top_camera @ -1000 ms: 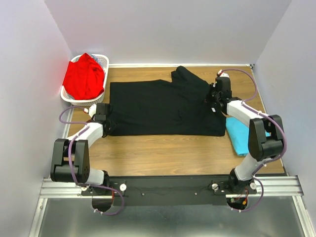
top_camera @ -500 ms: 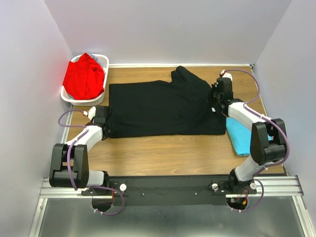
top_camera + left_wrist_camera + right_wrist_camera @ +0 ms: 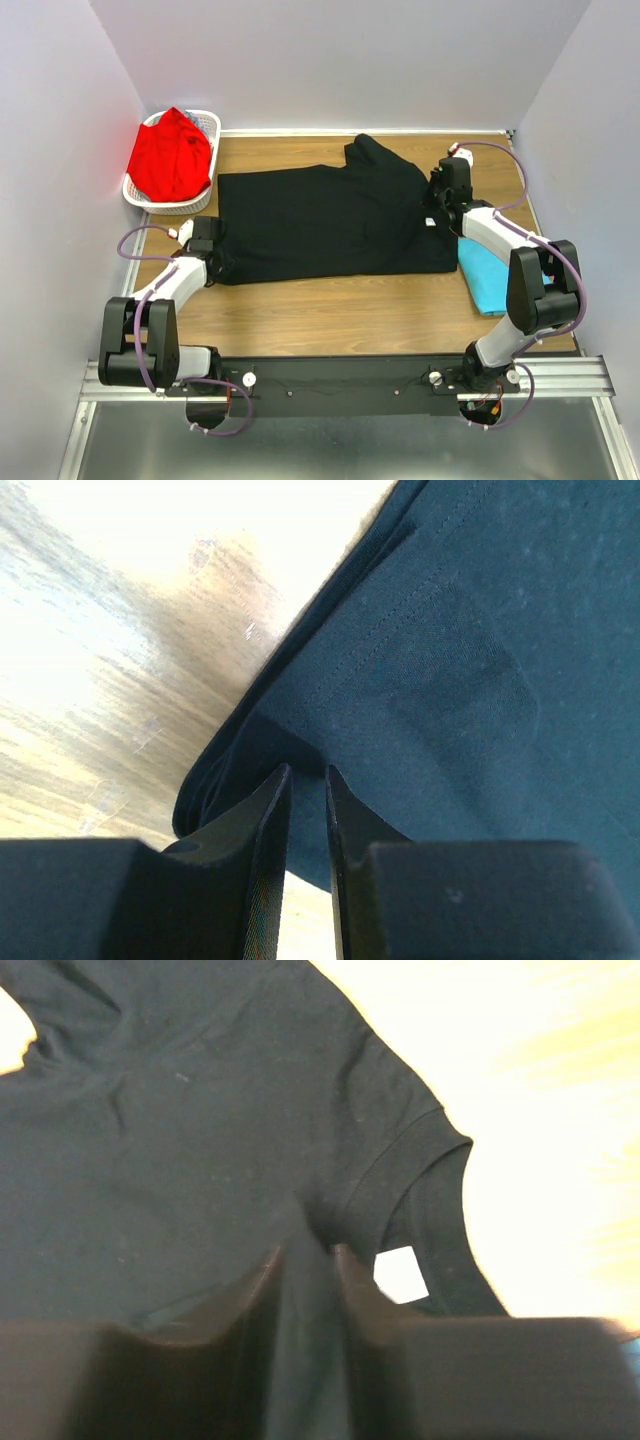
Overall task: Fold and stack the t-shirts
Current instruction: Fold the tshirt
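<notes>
My left arm (image 3: 175, 275) lies low, elbow bent, and my left fingers (image 3: 262, 860) pinch the edge of the black shirt (image 3: 470, 630). My right arm (image 3: 495, 230) reaches far forward; my right fingers (image 3: 250, 1305) straddle the collar, grip unclear.

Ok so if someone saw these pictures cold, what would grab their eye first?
The big black t-shirt spread across the middle of the table, with the left gripper pinching its left edge and the right gripper at its collar by the white label. Then the bright red t-shirt heaped in the white basket at the far left corner, and the turquoise t-shirt at the right edge.
</notes>
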`<state>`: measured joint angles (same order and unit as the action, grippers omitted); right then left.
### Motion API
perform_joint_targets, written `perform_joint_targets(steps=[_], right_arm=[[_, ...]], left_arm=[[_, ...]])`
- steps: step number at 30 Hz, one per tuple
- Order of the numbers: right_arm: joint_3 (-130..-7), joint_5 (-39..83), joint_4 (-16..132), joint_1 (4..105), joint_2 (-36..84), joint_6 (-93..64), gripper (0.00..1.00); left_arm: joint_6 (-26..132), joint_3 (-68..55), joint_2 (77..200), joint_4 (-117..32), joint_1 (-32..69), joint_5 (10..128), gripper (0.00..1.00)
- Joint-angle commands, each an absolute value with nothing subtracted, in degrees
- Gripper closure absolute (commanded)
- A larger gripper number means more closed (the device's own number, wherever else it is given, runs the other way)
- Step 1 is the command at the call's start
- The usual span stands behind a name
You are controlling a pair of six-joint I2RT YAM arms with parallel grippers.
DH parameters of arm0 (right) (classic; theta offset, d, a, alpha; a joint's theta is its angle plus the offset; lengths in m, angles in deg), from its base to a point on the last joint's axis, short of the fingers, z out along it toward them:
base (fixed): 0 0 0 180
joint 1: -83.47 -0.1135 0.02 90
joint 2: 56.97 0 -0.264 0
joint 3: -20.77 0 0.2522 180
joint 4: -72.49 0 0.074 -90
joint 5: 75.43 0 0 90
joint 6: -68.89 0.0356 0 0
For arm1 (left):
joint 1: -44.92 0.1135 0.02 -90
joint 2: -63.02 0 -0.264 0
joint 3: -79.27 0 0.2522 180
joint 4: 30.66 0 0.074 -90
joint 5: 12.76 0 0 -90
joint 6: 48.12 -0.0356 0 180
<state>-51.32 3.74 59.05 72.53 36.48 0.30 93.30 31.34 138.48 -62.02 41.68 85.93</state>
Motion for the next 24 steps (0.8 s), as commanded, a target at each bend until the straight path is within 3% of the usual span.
perform_joint_targets(steps=[1,3,6,15,24], right_arm=[[-51.6,6.6,57.3,72.2,36.8,-0.1,0.55],[-52.3,7.1,56.1,71.9,36.1,-0.3,0.46],[-52.8,7.5,55.1,68.8,34.6,-0.8,0.46],[-57.1,2.8,49.4,53.3,40.3,2.4,0.52],[-63.4,-5.2,43.5,47.3,49.4,6.3,0.55]], left_arm=[[90.1,29.7,137.5,-66.6,41.6,85.8,0.71],[88.9,28.5,137.3,-66.7,41.6,85.6,0.71],[85.9,26.1,136.3,-66.6,41.6,85.0,0.70],[81.7,25.5,135.3,-63.1,41.4,80.0,0.67],[82.5,27.9,136.3,-62.2,41.0,80.0,0.67]])
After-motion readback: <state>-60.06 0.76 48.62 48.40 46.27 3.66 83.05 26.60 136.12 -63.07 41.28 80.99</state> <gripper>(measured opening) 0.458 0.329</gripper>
